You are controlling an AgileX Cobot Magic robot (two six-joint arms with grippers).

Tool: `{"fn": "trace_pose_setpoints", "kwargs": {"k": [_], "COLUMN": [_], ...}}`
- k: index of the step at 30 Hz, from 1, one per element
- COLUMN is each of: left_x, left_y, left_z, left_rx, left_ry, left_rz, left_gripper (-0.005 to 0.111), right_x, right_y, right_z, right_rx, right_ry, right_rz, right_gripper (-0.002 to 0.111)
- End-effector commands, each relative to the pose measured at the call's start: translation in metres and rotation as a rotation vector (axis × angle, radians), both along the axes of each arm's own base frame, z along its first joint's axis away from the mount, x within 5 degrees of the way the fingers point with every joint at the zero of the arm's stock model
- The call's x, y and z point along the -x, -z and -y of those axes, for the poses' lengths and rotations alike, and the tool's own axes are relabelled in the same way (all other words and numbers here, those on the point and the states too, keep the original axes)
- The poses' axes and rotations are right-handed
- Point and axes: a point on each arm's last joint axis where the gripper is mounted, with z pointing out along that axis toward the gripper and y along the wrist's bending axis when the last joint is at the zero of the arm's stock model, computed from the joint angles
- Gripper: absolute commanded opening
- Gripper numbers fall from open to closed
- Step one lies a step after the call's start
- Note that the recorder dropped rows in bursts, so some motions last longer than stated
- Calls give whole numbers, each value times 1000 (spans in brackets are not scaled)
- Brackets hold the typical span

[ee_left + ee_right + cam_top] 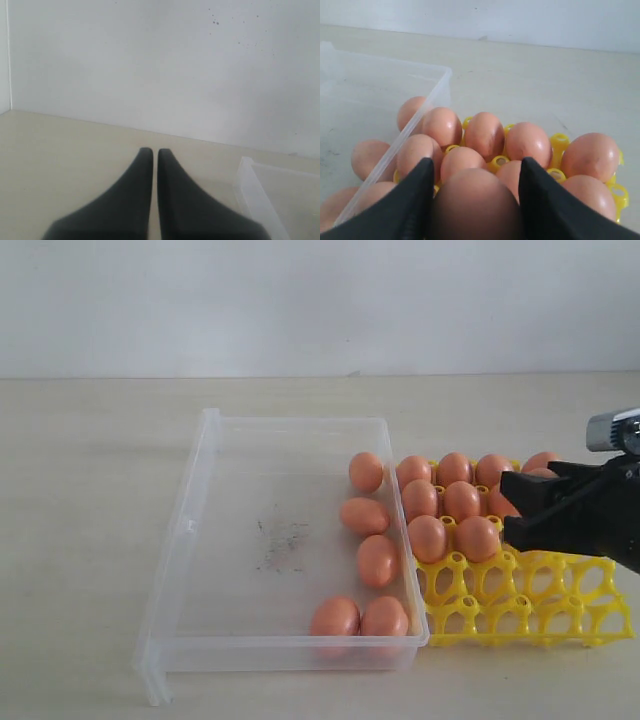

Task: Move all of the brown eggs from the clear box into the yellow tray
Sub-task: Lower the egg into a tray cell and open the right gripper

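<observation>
Brown egg point(475, 207) gripped between right pincer point(476, 167), over yellow tray point(559, 141)

Bare lab-style test bench: plain beige tabletop point(90, 540), blank white wall point(300, 300) behind.

Right gripper point(511, 506): matte black, blocky, silver metal cylinder point(612, 430) on top. Left fingers point(134, 200): black, smooth, tapered.

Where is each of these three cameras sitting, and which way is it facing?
Exterior view: off the arms, facing across the table to the wall; shows the clear box, yellow tray and right gripper.
Left wrist view: on the left arm, looking past its shut left gripper toward the wall.
Right wrist view: on the right arm, looking past fingers clamping a brown egg over the tray.
Shared: all show the box.
</observation>
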Motion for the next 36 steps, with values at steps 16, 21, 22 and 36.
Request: {"fn": "trace_pose_setpoints", "kwargs": {"k": [16, 21, 22, 36], "left_x": [0, 0, 0, 0], "left_y": [1, 1, 1, 1], "left_z": [0, 0, 0, 0], "left_rx": [17, 17, 17, 18], "left_ry": [2, 2, 2, 2], "left_rz": [4, 4, 4, 2], "left_gripper": [4, 4, 4, 4], "right_x": [-21, -26, -26, -25], "right_y": [53, 61, 62, 58], "right_z": [2, 1, 2, 0], "right_rx": [5, 0, 9, -66], "right_ry": [57, 58, 63, 73], "right_rz": [-36, -36, -34, -68], "right_gripper": [0, 0, 0, 63]}}
